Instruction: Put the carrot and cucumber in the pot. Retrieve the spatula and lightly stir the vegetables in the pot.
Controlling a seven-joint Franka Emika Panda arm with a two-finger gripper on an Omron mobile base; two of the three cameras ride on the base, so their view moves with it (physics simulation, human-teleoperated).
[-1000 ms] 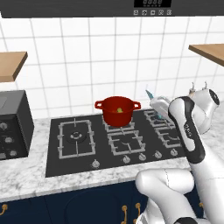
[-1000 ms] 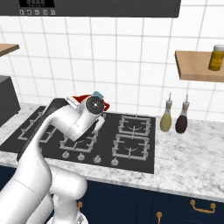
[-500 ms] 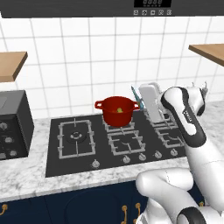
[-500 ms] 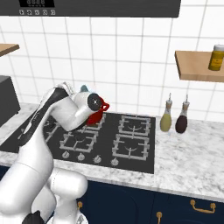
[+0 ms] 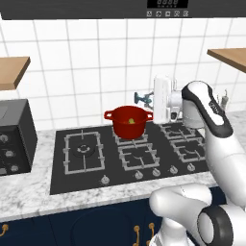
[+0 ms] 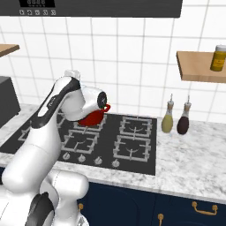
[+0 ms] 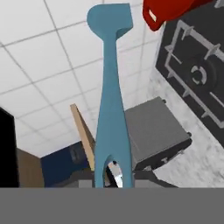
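One spatula (image 7: 110, 100) — held in fingers (image 5: 144, 99) | beside pot (image 5: 129, 122) rim

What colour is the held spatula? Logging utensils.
Teal blue spatula; best in the hand view.

This is a home kitchen, rendered rather than real. A black gas hob (image 5: 132, 153) with several grated burners and a row of knobs along its front edge is set into a speckled marble-look counter (image 6: 190, 154). The wall (image 5: 81, 72) behind is white square tile, and dark navy cabinets (image 6: 176, 207) with small brass handles run below. Overhead sits a dark appliance with a digital display (image 5: 166, 2), probably an extractor hood or microwave. A red pot (image 5: 129, 122) stands on a back burner, two oil-type bottles (image 6: 176, 120) wait beside the hob, wooden shelves (image 6: 198, 66) flank the wall, and a dark countertop oven (image 5: 13, 137) sits at the left.
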